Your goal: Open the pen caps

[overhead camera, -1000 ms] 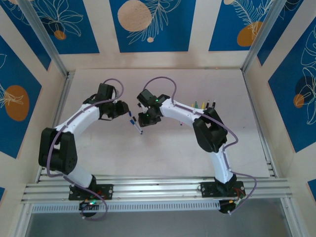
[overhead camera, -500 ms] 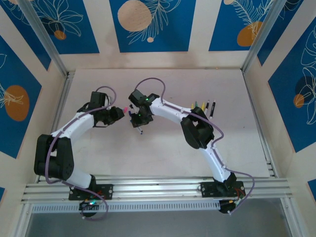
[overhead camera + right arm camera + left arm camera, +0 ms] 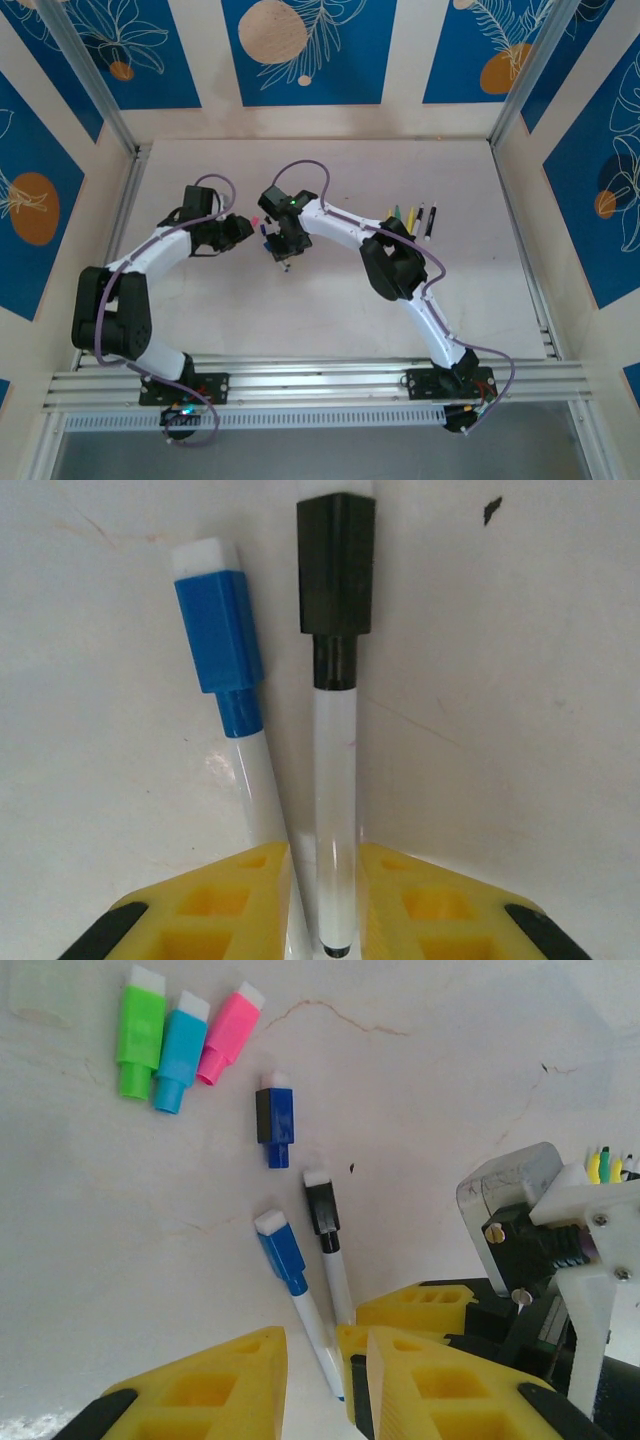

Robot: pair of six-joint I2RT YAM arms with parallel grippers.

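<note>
**Two capped pens in right claw's gap; four caps loose on table**

Right claw (image 3: 325,912): yellow fingers (image 3: 440,905) set narrow, low over the pale scuffed table (image 3: 330,310) nr its ctr. Btwn them runs the white barrel of the thin black-capped marker pen (image 3: 335,800). The white barrel of the thin blue-capped marker pen (image 3: 255,780) slants in beside it, along the other finger's inner edge. Can't tell if the pads pinch the barrels or just straddle them.

Both pens lie flat, side by side, nearly parallel, caps pointing away from that claw. The square black plastic cap (image 3: 336,565) & square blue plastic cap (image 3: 218,630) are both seated on their pens.

Left claw (image 3: 325,1395): yellow fingers (image 3: 200,1395) slightly apart w/ a narrow gap and nothing gripped. It faces the right claw across the two pens, whose barrels run toward its gap.

Loose caps, left wrist view:
- The short green plastic cap (image 3: 139,1032), short cyan plastic cap (image 3: 178,1052) & short pink plastic cap (image 3: 228,1038) lie touching in a fan, well beyond the pens.
- The dark-blue plastic cap (image 3: 274,1120) lies alone btwn that trio and the two pens, touching neither.

A cluster of longer yellow, green & black pens (image 3: 412,214) lies on the table past the right arm (image 3: 345,222), well apart from both claws. Too small to tell their caps.
</note>
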